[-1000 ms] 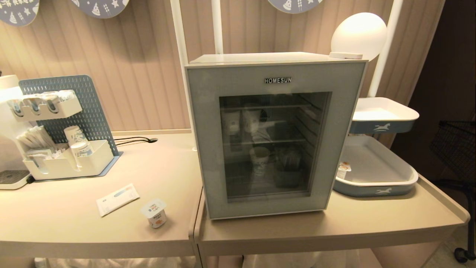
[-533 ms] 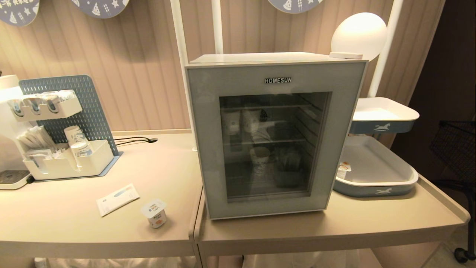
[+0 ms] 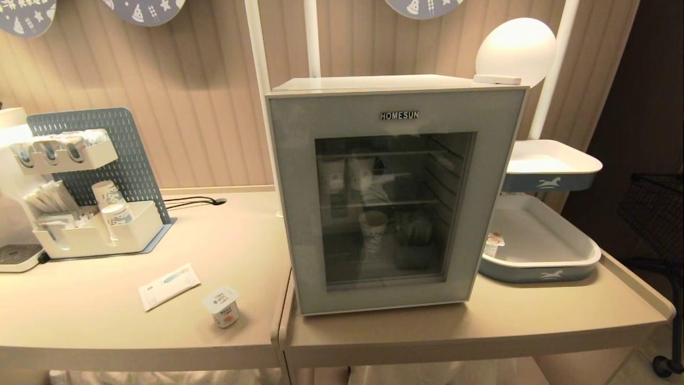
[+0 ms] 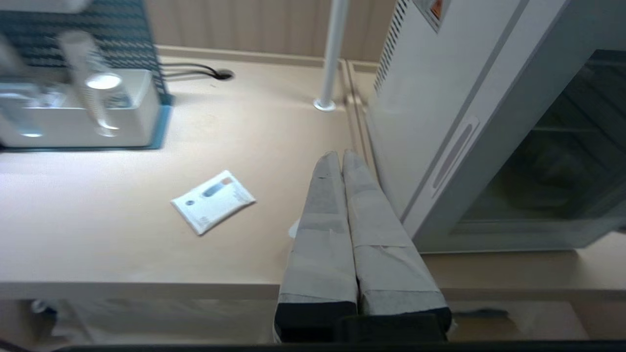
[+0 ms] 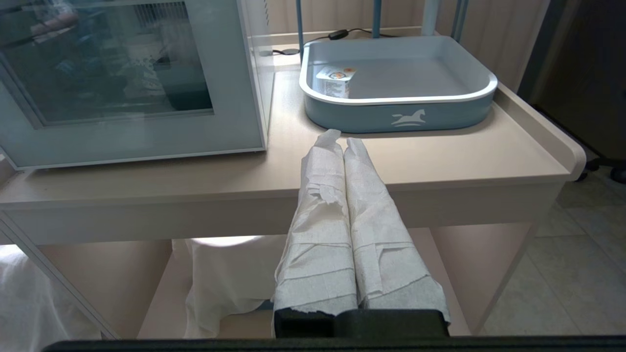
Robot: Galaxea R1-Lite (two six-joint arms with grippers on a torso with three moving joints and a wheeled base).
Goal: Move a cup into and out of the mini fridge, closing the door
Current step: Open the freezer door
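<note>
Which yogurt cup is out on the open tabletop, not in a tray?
The cup left of the mini fridge, beside the sachet; the other stands in the blue tray.

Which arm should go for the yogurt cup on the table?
Left. The yogurt cup stands left of the closed mini fridge, and the left tool, shut, already hangs over that tabletop. The right tool sits on the fridge's far side by the blue tray.

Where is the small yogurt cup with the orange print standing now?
In the head view the yogurt cup stands on the left table, near its front edge, between the white packet and the closed mini fridge.
</note>
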